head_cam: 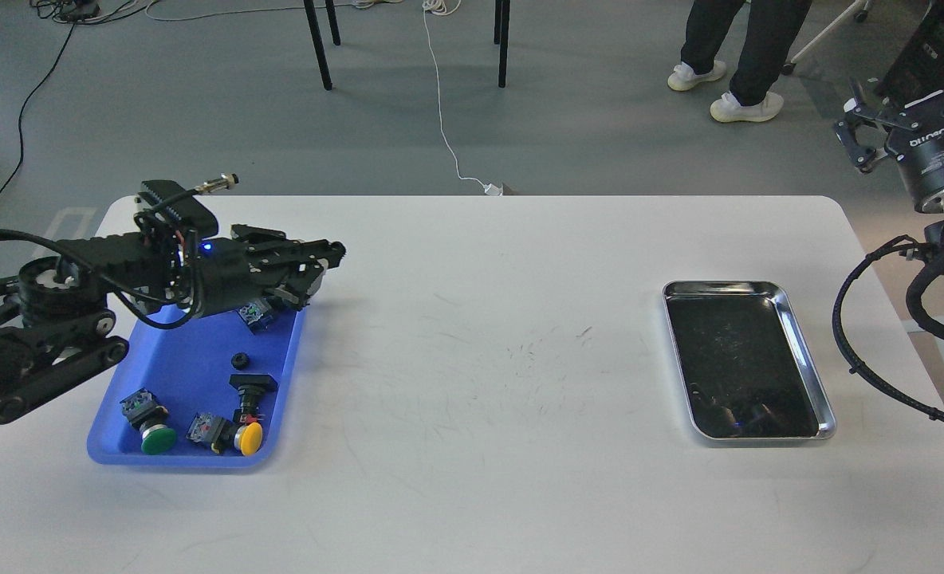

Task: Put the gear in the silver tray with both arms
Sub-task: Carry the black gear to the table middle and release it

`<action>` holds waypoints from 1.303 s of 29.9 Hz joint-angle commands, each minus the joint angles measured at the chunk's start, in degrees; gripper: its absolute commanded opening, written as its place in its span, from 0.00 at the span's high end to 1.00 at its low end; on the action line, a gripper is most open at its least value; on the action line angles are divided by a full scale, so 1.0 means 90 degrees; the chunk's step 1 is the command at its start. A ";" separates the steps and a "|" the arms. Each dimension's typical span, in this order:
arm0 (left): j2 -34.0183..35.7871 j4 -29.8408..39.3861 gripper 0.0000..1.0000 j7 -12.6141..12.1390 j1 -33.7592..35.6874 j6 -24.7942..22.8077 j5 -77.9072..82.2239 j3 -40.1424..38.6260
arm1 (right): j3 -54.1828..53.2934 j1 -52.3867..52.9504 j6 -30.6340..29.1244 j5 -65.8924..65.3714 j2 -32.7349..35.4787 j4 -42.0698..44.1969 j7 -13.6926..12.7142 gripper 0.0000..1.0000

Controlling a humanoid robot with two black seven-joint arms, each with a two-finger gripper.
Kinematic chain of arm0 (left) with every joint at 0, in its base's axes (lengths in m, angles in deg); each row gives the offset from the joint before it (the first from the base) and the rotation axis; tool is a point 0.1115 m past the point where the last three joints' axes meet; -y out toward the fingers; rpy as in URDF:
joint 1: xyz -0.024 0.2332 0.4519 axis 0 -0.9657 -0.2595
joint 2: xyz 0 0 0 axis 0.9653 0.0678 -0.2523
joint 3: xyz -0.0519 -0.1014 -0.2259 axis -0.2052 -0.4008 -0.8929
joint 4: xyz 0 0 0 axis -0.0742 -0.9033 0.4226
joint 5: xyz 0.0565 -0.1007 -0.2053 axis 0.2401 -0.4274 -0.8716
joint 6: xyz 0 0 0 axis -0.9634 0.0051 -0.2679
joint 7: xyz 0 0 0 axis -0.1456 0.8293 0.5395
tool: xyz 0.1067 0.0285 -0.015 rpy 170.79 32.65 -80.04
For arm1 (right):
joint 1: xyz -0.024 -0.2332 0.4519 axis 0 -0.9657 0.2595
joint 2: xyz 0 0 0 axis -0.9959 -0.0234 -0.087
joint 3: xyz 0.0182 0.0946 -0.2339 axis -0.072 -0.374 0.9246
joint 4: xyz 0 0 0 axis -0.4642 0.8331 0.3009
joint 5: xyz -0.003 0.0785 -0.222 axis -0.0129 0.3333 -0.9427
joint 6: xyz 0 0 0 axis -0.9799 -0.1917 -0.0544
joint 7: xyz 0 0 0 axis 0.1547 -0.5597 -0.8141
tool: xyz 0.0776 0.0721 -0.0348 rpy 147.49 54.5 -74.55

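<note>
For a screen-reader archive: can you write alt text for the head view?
A black left arm reaches over a blue tray of push buttons, its gripper at the tray's far right corner. An empty silver tray sits right on the white table; the right gripper is raised beyond it.

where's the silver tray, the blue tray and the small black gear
silver tray (808,355): head view, right rim.
blue tray (173,363): head view, bare floor.
small black gear (240,359): head view, its top.

You have a shiny metal silver tray (808,344) with a dark mirror-like bottom, a smooth blue plastic tray (189,383), and a matt white table (472,446) with fine scuffs
</note>
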 commanded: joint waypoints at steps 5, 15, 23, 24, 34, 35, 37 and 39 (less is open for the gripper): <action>-0.1652 -0.0061 0.91 -0.0507 0.0242 -0.0572 0.0319 0.0101 | -0.0214 -0.0019 0.0001 0.0010 0.0187 -0.0488 -0.0003 0.01; -0.3049 -0.0734 0.91 -0.0800 0.0213 -0.0661 0.0476 0.0902 | -0.0117 0.0616 0.0718 0.0010 0.0090 -0.0488 -0.0032 0.01; -0.3879 -0.1369 0.90 -0.0800 0.0193 -0.0661 0.0623 0.1156 | -0.0029 0.0860 0.0895 0.0000 -0.0086 -0.0449 -0.0071 0.01; -0.3967 -0.1486 0.90 -0.0800 0.0183 -0.0661 0.0623 0.1166 | -0.0029 0.0870 0.0895 0.0000 -0.0106 -0.0449 -0.0071 0.01; -0.4153 -0.1800 0.74 -0.0790 0.0135 -0.0661 0.0613 0.1253 | -0.0009 0.0851 0.0895 -0.0020 -0.0116 -0.0449 -0.0071 0.01; -0.4153 -0.1800 0.73 -0.0790 0.0125 -0.0661 0.0613 0.1263 | -0.0009 0.0851 0.0885 -0.0020 -0.0125 -0.0449 -0.0071 0.01; -0.4153 -0.1800 0.71 -0.0790 0.0105 -0.0661 0.0613 0.1312 | 0.0049 0.0851 0.0885 -0.0020 -0.0125 -0.0449 -0.0071 0.01; -0.4153 -0.1800 0.65 -0.0790 0.0115 -0.0661 0.0584 0.1351 | 0.0137 0.0861 0.0885 -0.0020 -0.0125 -0.0458 -0.0071 0.01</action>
